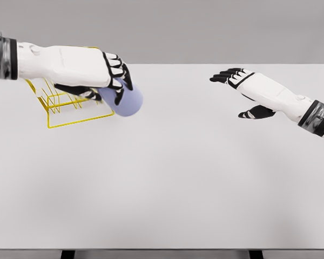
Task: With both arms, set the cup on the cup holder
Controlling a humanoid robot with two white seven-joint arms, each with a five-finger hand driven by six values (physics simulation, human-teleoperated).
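A pale lavender cup (127,102) lies tipped on its side in my left hand (112,82), whose black-tipped fingers curl over its top at the right edge of the yellow wire cup holder (70,108). The holder stands at the table's back left, and my left forearm hides much of its upper part. On the right side, my right hand (238,91) hovers above the table with fingers spread and thumb hanging down, holding nothing.
A white table (167,178) fills the view, its front edge near the bottom of the picture and its far edge behind the hands. A grey wall stands behind it.
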